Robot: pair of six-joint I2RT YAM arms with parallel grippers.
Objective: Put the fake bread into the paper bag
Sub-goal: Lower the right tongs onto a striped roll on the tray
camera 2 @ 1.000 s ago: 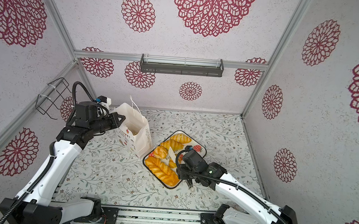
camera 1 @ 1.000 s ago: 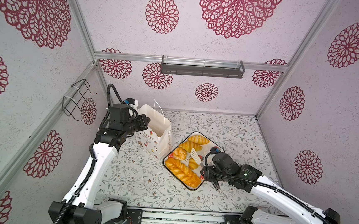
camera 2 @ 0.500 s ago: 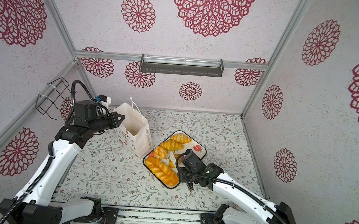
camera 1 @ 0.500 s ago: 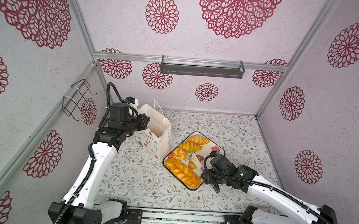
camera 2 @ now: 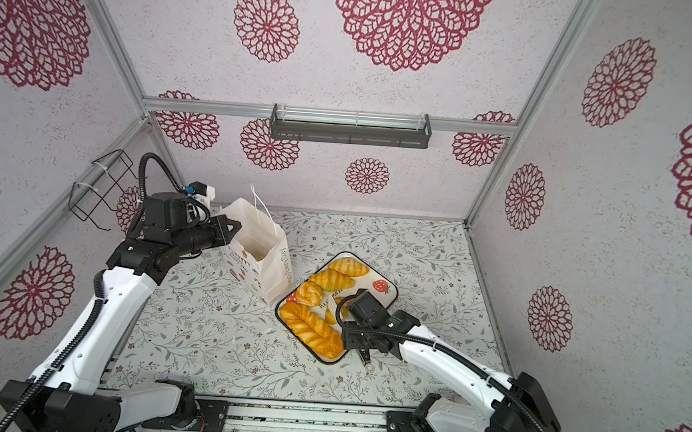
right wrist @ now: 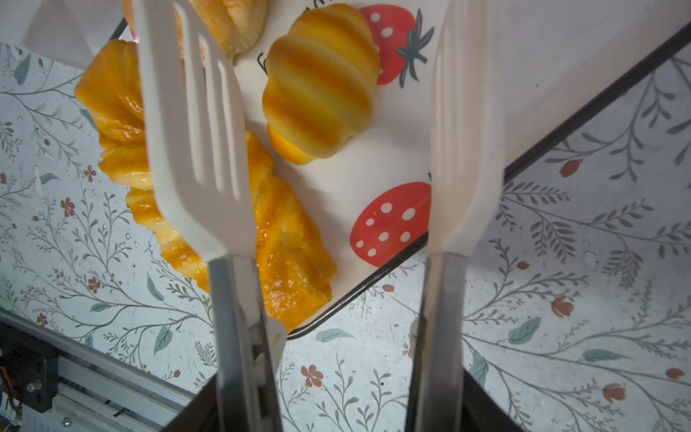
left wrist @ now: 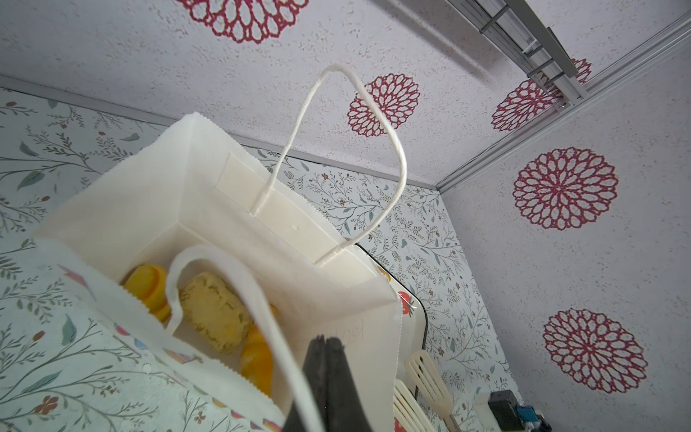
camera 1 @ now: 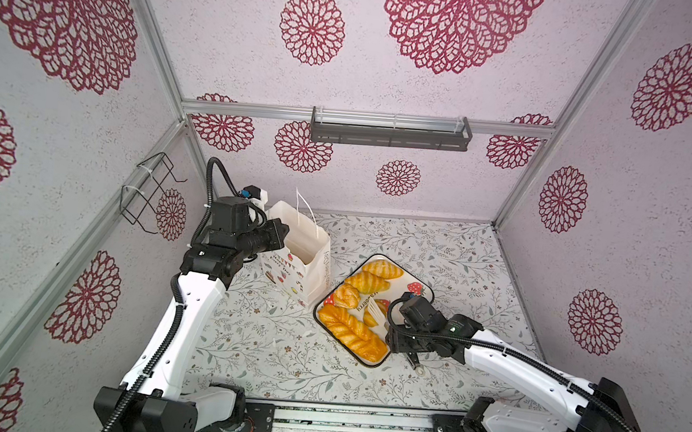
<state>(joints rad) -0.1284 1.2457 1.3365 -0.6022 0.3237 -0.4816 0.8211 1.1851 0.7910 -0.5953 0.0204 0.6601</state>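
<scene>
The white paper bag (camera 1: 311, 264) stands upright at the back left, beside the strawberry-print tray (camera 1: 406, 277). My left gripper (left wrist: 327, 342) is shut at the bag's near rim, and a cord handle (left wrist: 261, 310) runs across it. Whether it pinches anything is unclear. Three pieces of fake bread (left wrist: 215, 310) lie inside the bag. On the tray are a plaited loaf (camera 1: 351, 332), two croissants (camera 1: 382, 269) and a round pastry (camera 1: 347, 294). My right gripper (right wrist: 340, 404) holds white tongs (right wrist: 194, 149) with the blades spread wide. A small striped roll (right wrist: 321, 82) lies between and beyond them, untouched.
A wire basket (camera 1: 150, 195) hangs on the left wall and a grey shelf (camera 1: 390, 130) on the back wall. The tray touches the bag's foot. The arms' mounting rail (camera 1: 342, 425) runs along the table's front edge.
The tong blades have spread wider and the right gripper has come down towards the tray. The left arm and the bag have not moved.
</scene>
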